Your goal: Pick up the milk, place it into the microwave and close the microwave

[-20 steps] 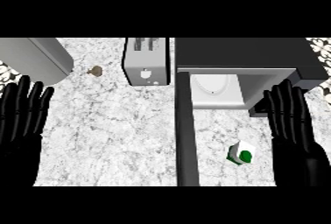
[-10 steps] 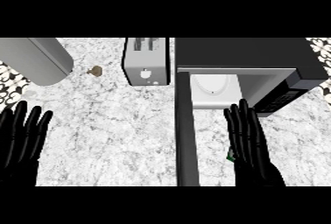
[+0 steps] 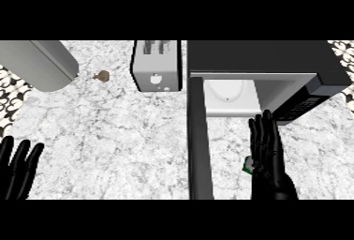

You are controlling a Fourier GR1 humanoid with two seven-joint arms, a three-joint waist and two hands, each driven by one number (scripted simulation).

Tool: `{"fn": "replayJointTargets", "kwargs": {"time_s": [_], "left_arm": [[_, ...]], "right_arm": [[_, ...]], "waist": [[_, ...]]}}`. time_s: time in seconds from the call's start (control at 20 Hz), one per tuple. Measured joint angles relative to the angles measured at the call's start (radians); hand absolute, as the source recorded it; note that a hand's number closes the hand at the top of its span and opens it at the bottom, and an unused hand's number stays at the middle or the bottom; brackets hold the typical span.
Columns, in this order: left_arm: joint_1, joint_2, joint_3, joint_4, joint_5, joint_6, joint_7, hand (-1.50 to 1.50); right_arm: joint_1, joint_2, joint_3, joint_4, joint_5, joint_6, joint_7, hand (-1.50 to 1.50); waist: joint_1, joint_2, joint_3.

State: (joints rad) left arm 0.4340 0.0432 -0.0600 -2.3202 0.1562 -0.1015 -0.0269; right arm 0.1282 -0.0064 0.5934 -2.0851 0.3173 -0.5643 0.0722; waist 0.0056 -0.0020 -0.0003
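Right hand (image 3: 268, 161) hovers flat, fingers straight, holding nothing; milk (image 3: 247, 163) peeks out left of them. I'd curl around it squarely before lifting.

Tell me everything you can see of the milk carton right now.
Only a sliver of the milk carton shows: a small white and green edge poking out at the left side of the right hand, which lies over it with fingers straight, pointing toward the open microwave. It sits on the marbled counter, just right of the microwave door, in front of the cavity. Its shape, lean and any grasp are hidden by the hand.
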Motion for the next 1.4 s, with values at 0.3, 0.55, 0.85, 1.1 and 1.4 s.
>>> {"fn": "replayJointTargets", "kwargs": {"time_s": [0.3,0.55,0.85,1.1,1.4], "left_arm": [[0.037,0.004,0.043,0.008,0.041,-0.049,-0.038,-1.5],[0.108,-0.011,0.035,0.026,0.025,-0.09,-0.113,-1.5],[0.121,-0.013,0.05,0.01,0.043,-0.108,-0.106,-1.5],[0.127,-0.022,0.048,-0.009,0.038,-0.108,-0.093,-1.5],[0.147,-0.02,0.077,-0.008,0.058,-0.14,-0.111,-1.5]], "right_arm": [[0.037,-0.026,-0.068,0.039,-0.081,-0.011,-0.063,-1.5],[0.059,-0.037,-0.164,0.106,-0.195,0.018,-0.152,-1.5],[0.129,-0.041,-0.232,0.2,-0.284,0.044,-0.292,-1.5],[0.189,-0.055,-0.291,0.265,-0.352,0.082,-0.401,-1.5],[0.209,-0.062,-0.358,0.4,-0.417,0.149,-0.532,-1.5]], "waist": [[-0.001,0.0,0.0],[0.0,-0.001,0.0],[-0.002,-0.001,0.0],[-0.003,-0.001,0.0],[-0.002,0.0,0.001]]}}
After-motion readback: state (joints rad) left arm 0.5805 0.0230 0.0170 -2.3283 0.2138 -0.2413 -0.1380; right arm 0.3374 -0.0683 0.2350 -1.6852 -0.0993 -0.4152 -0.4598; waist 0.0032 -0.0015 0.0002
